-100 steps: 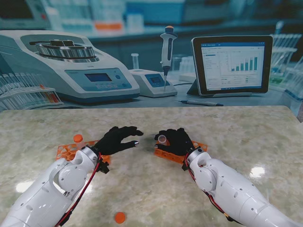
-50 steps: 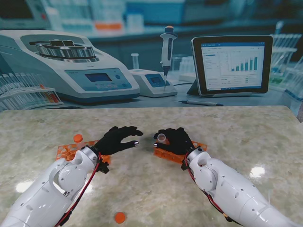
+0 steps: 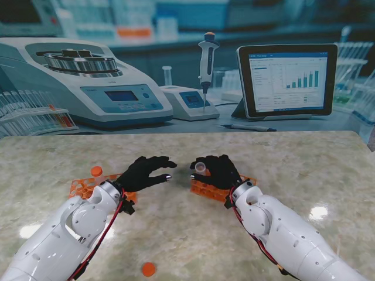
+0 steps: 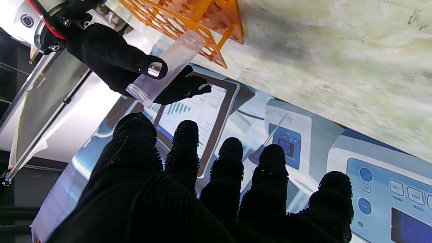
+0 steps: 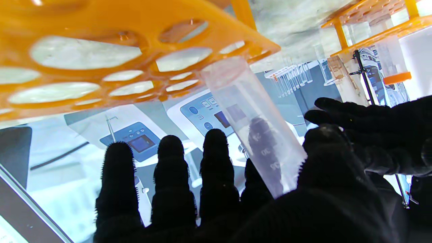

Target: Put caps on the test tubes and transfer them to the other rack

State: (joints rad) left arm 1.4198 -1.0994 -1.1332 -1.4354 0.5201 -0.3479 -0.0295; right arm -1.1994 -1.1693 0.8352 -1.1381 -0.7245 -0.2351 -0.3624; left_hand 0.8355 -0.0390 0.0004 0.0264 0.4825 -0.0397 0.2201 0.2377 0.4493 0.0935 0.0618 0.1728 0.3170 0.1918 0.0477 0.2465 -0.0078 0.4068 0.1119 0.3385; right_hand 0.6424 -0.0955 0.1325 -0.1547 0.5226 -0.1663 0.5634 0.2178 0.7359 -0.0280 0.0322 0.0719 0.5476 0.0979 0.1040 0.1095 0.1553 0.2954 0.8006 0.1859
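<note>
The black-gloved right hand [image 3: 218, 171] pinches a clear uncapped plastic test tube [image 3: 200, 170], now lifted slightly higher out of the orange plastic rack on the right [image 3: 206, 189] than before. The black-gloved left hand [image 3: 143, 172] hovers unchanged, fingers spread, empty, over the left orange rack [image 3: 82, 187].
</note>
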